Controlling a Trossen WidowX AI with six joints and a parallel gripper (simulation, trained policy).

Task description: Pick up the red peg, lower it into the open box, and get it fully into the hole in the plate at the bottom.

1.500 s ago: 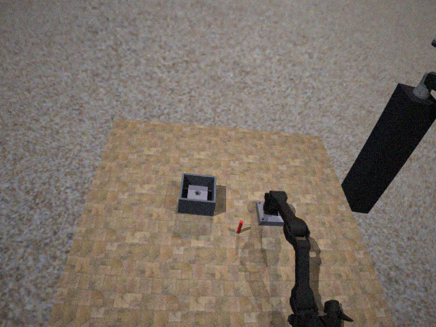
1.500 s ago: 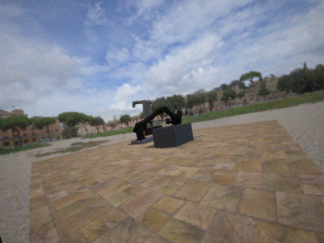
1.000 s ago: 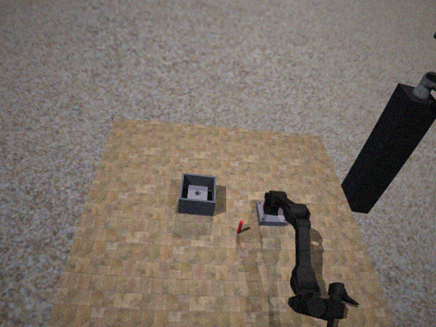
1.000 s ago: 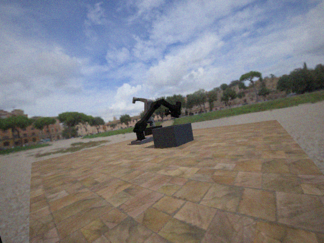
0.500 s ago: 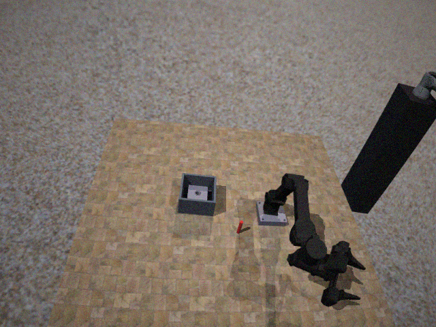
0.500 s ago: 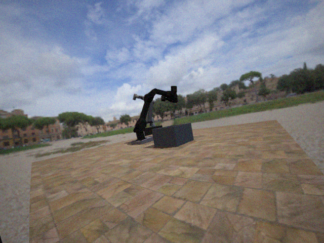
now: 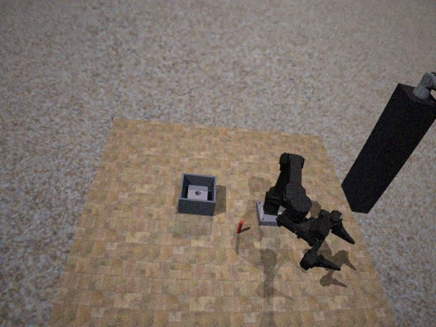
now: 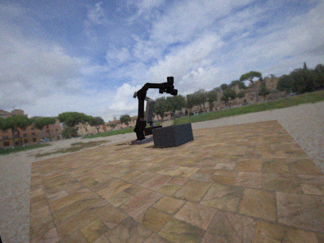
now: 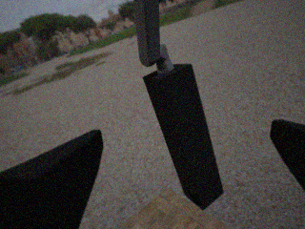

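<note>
The red peg [image 7: 240, 227] stands on the tiled surface between the open box [image 7: 197, 206] [image 8: 172, 135] and the arm's base, well apart from the gripper [image 7: 347, 256] [image 9: 187, 135]. The gripper's fingers are spread wide, with nothing between them.

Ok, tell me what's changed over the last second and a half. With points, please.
The arm has risen higher in the exterior view, carrying its end effector [image 7: 347, 256] [image 9: 186, 133] up, open and holding nothing. In the top view it has folded back toward its base. The red peg [image 7: 240, 227] and open box [image 7: 197, 206] [image 8: 164, 137] haven't moved.
</note>
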